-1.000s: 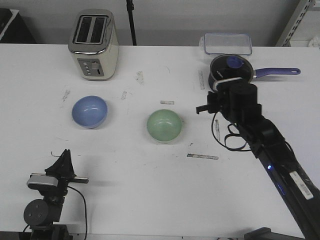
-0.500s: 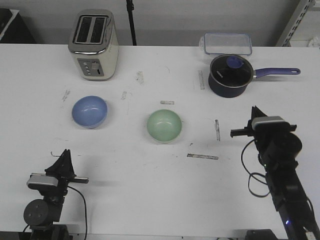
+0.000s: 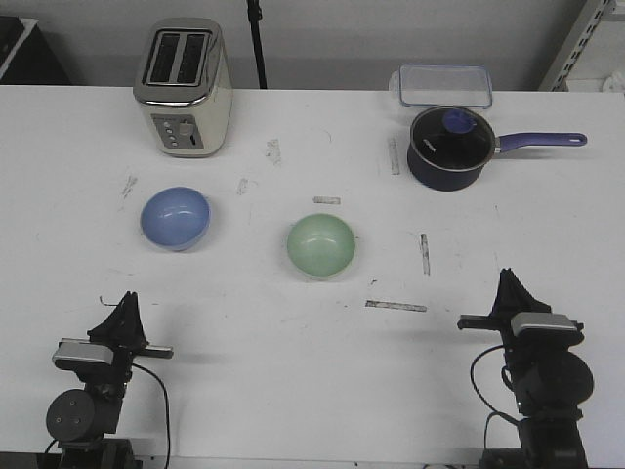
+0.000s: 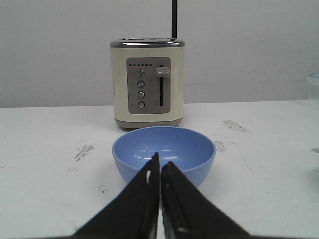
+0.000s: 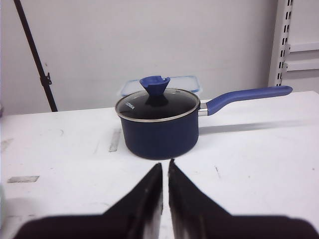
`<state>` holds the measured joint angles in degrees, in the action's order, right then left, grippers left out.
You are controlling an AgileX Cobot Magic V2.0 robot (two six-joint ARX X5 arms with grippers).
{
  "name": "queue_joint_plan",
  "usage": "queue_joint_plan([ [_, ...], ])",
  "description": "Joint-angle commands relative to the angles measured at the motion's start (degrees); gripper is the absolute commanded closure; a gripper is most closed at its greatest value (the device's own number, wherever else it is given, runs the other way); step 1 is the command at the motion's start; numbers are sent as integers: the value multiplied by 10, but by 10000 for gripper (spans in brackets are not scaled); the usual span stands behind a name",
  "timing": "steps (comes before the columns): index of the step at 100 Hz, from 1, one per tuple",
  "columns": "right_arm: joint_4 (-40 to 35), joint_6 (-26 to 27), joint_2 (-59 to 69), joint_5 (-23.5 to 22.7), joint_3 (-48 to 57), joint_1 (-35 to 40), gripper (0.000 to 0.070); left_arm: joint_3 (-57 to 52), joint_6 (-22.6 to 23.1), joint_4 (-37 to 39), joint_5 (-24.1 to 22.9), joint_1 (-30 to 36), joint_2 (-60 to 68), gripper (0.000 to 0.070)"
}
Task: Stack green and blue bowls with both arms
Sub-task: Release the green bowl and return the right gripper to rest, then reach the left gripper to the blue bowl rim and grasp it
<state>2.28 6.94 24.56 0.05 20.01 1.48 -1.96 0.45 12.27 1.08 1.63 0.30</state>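
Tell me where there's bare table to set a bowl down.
Bare: the wide strip between the bowls and both grippers, left and right. Also between blue bowl and green bowl. Crowded: the far edge by toaster, saucepan and container.

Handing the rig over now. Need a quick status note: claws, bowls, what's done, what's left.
Left claw: shut, empty, parked at the near left edge, pointed at the blue bowl.
Right claw: shut, empty, still drawing back near the right edge, facing the saucepan.
Blue bowl sits upright in front of the toaster, left of centre. Green bowl sits upright mid-table, apart from the blue one.
Done: nothing; neither bowl is held or stacked.
Left: grasp one bowl with each arm and nest one in the other.
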Motion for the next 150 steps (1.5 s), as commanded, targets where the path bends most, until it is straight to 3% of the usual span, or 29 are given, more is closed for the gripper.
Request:
queue_joint_plan([
  [1,-12,12,-28,0,-1,0,689,13,-5,7,0,-1,-1,698],
  [18,-58,12,-100,0,-1,0,689,13,-5,7,0,-1,-1,698],
  [45,-53,12,-156,0,-1,0,689,13,-5,7,0,-1,-1,698],
  [127,-53,12,-160,0,-1,0,689,13,-14,14,-1,-1,-1,699],
  [150,-53,12,-160,0,-1,0,689,-14,-10,77,-3,-1,2,699],
])
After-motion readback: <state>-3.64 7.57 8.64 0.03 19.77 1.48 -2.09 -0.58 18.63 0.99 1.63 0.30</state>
